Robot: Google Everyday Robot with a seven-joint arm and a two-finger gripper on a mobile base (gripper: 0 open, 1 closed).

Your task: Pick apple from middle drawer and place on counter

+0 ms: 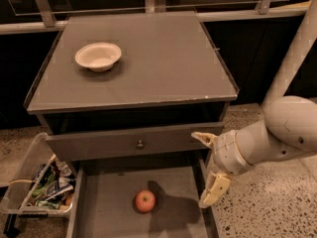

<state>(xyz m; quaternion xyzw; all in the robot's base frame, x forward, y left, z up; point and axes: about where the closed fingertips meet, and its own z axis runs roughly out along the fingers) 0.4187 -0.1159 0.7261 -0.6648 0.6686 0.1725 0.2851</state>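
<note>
My tool hangs at the middle drawer's right wall, fingers spread wide, holding nothing. The apple lies apart from it, on the drawer floor.

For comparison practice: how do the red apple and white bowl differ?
The small red apple lies in the dark-grey middle drawer; the white round bowl sits on the matte-grey counter. The apple is smaller than the bowl. Both are round. The open gripper hovers right of the apple.
</note>
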